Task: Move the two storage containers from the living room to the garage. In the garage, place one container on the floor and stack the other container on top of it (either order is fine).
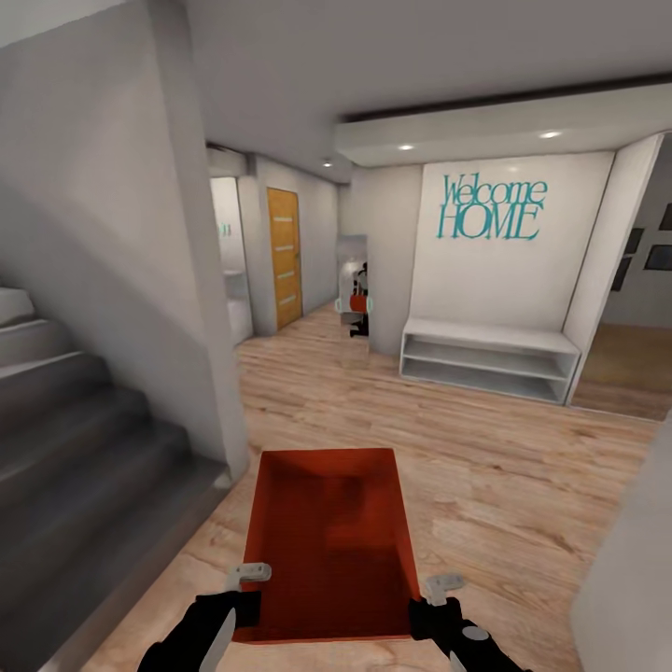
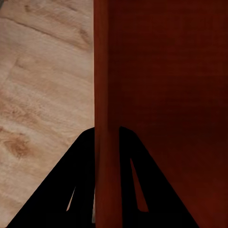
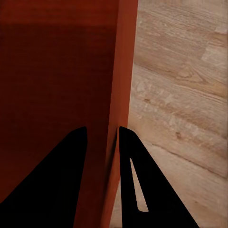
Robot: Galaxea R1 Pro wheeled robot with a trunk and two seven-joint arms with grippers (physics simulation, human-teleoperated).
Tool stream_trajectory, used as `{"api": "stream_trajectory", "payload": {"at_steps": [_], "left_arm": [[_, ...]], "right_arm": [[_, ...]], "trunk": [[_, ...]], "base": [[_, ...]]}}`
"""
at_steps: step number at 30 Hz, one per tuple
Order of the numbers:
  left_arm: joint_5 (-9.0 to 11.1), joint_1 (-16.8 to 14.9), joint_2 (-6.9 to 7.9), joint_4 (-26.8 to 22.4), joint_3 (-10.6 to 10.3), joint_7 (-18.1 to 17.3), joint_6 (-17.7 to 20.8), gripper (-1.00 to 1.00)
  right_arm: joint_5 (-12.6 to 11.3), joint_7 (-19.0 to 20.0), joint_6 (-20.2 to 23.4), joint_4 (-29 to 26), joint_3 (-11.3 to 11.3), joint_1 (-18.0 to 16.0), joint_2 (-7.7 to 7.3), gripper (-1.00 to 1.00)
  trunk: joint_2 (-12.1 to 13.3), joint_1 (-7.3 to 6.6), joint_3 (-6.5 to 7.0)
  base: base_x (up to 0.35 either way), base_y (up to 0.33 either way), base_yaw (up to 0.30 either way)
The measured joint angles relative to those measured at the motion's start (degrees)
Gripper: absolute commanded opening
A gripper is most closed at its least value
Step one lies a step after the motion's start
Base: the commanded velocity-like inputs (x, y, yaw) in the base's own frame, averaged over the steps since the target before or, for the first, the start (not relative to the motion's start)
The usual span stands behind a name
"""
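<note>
A rust-red open-top storage container (image 1: 331, 546) is held out in front of me above the light wood plank floor. My left gripper (image 1: 245, 597) is shut on its left wall near the near corner. My right gripper (image 1: 431, 602) is shut on its right wall. In the left wrist view the red wall (image 2: 105, 118) runs between the two black fingers (image 2: 78, 175). The right wrist view shows the other wall (image 3: 121, 95) clamped between the black fingers (image 3: 130, 175), with the box's inside on one side and floor on the other.
Grey stairs (image 1: 75, 439) and a wall corner (image 1: 219, 373) stand close at the left. Ahead is a white shelf bench (image 1: 490, 359) under a "Welcome HOME" sign (image 1: 492, 207). A hallway with an orange door (image 1: 284, 257) and a mirror showing my reflection (image 1: 356, 303) leads away.
</note>
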Motion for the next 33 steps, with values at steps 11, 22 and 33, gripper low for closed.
{"api": "stream_trajectory", "payload": {"at_steps": [11,22,33], "left_arm": [[-0.04,0.00,-0.02,-0.01,0.03,0.00,0.00,-1.00],[-0.01,0.00,-0.01,0.00,0.02,0.00,0.00,-1.00],[-0.47,0.04,-0.03,-1.43,-0.30,0.02,-0.04,-1.00]], "right_arm": [[-0.02,0.01,0.00,-0.01,0.02,0.00,-0.02,-1.00],[0.06,0.01,0.00,0.00,-0.04,0.00,0.01,-1.00],[-0.50,-0.11,-1.55,0.08,-0.18,-0.01,0.09,-1.00]], "trunk": [[0.00,0.00,0.00],[0.00,0.00,0.00],[0.00,0.00,-0.01]], "base": [[0.325,0.000,0.000],[0.325,0.000,0.000],[0.325,0.000,0.000]]}}
